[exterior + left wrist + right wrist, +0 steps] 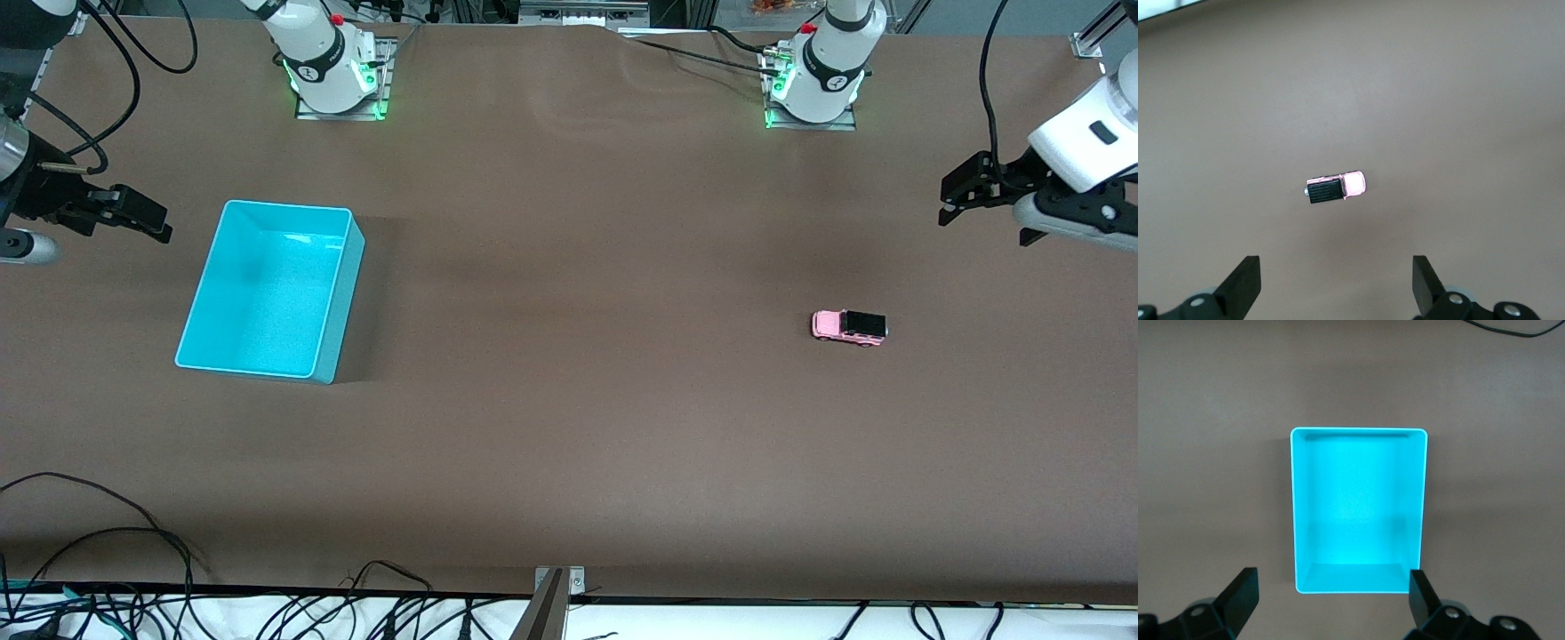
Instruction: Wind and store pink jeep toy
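The pink jeep toy [849,327], light pink with a black roof panel, stands on the brown table toward the left arm's end. It also shows in the left wrist view [1335,188]. My left gripper [985,222] hangs open and empty in the air over the table's edge at that end, apart from the jeep; it shows in its own wrist view [1336,287]. The cyan bin [342,311] is empty and stands toward the right arm's end. My right gripper [124,227] is open and empty in the air beside the bin. Its wrist view [1331,600] looks down on the bin [1358,430].
Both arm bases [333,71] [813,84] stand along the table's edge farthest from the front camera. Loose black cables [133,533] and a metal bracket [560,582] lie along the edge nearest that camera.
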Motion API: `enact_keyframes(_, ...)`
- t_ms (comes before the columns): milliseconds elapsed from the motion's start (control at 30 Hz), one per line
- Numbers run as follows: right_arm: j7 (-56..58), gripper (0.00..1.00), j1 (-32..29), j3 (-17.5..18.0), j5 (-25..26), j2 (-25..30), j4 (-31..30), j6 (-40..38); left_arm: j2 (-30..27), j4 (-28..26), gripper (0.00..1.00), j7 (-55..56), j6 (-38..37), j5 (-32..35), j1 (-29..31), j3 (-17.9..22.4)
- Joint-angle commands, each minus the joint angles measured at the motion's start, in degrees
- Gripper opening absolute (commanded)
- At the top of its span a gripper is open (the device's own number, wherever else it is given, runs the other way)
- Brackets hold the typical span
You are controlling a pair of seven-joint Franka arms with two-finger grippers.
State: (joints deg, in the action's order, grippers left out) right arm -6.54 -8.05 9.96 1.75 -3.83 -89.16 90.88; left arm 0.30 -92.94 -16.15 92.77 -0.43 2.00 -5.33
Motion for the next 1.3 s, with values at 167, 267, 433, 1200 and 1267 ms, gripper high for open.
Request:
enact_keyframes(167,0.6,1.0,-0.2,0.1,-0.3,-0.3,1.1,-0.2,4.3,0.8,1.0,-20.5,-1.8,-2.6,0.4,0.0)
enact_keyframes(267,0.6,1.0,-0.2,0.1,-0.3,-0.3,1.1,-0.2,5.6,1.1,1.0,-21.6,-1.8,-3.0,0.4,0.0)
enact_keyframes(433,0.5,1.0,-0.2,0.1,-0.3,-0.3,1.1,-0.2,7.3,0.9,1.0,-27.0,-2.0,-2.8,0.4,0.0)
enact_keyframes(1200,0.6,1.0,-0.2,0.1,-0.5,-0.3,1.1,-0.2,11.4,-1.1,1.0,-45.7,5.2,-3.4,1.2,-0.2)
enact_keyframes(1267,0.5,1.0,-0.2,0.1,-0.5,-0.3,1.1,-0.2,11.6,-1.2,1.0,-45.6,5.3,-3.4,0.6,-0.2)
